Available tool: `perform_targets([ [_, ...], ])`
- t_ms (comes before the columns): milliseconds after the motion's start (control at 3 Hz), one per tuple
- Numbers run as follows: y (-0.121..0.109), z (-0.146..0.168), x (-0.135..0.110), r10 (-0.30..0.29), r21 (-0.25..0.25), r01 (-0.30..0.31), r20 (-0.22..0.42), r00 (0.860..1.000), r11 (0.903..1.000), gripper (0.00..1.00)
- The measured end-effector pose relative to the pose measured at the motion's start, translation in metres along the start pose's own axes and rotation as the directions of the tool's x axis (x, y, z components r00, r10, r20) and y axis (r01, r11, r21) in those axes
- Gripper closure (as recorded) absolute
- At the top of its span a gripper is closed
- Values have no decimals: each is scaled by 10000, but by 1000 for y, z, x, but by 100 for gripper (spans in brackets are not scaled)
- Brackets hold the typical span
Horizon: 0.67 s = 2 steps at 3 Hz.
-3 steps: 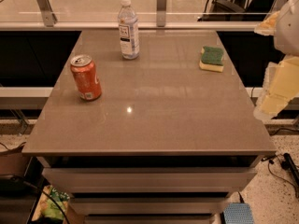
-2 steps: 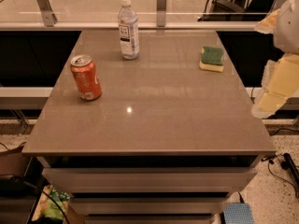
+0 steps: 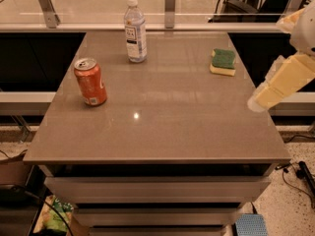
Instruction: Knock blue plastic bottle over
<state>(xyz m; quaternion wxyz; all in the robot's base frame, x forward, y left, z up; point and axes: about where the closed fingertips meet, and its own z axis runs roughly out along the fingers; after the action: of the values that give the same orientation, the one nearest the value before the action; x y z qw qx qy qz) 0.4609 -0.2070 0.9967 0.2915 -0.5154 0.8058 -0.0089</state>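
The blue plastic bottle (image 3: 135,30) stands upright near the far edge of the table, left of centre. It is clear with a white cap and a white label. My gripper (image 3: 258,101) is at the end of the cream-coloured arm at the right side of the view. It hangs over the table's right edge, far from the bottle and nearer to me.
An orange soda can (image 3: 90,81) stands upright on the left part of the grey table (image 3: 162,132). A green and yellow sponge (image 3: 223,62) lies at the far right. A railing with glass runs behind the table. Cables lie on the floor at the right.
The arm has moved left, so its tip now reaches over the table's right edge. The bottle, can and sponge have not moved.
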Motion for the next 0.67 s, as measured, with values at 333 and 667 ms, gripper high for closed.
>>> perform_targets([
  [333,-20,14,-22,437,438,-505,1438,9886,9978,0],
  [667,-39,29,-41,1023,636,-1255,2876,9523,9900,0],
])
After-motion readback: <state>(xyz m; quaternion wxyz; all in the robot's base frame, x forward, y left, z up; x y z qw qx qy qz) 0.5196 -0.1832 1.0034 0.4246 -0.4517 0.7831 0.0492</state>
